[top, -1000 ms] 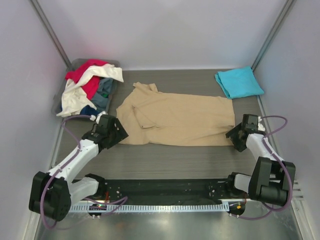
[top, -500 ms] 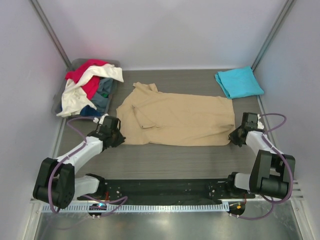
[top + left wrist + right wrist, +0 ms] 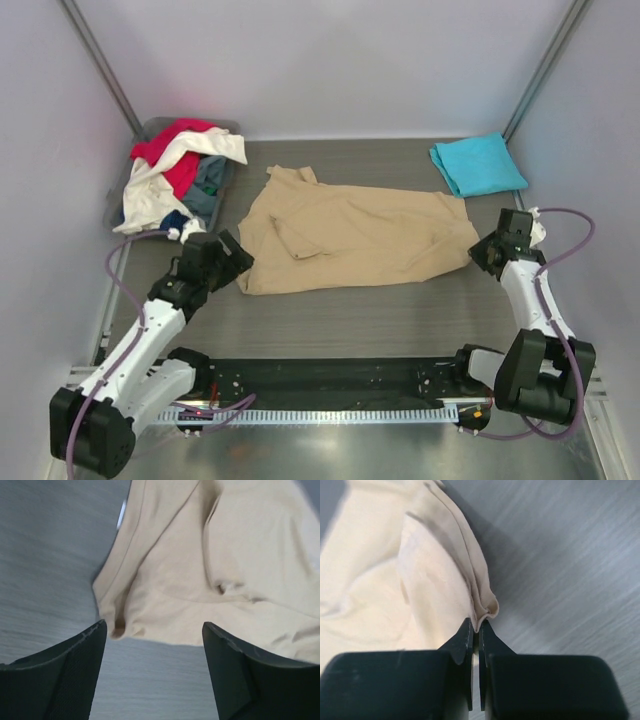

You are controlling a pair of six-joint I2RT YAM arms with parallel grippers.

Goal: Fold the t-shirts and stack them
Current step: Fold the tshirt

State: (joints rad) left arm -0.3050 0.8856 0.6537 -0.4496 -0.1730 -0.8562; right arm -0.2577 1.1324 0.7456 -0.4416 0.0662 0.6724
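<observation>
R gripper [image 3: 476, 628] pinched on tan t-shirt [image 3: 360, 235] corner, L gripper [image 3: 153, 630] open, empty. I'd grab L corner, lift evenly

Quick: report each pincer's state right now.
Left pincer: open, holding nothing.
Right pincer: shut on the tan shirt's edge.

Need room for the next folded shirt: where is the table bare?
Bare: the near table strip between tan t-shirt and arm bases; the far band between bin and turquoise t-shirt. Crowded: the shirt-heaped bin corner, and the right edge where the right gripper pinches the tan t-shirt.
</observation>
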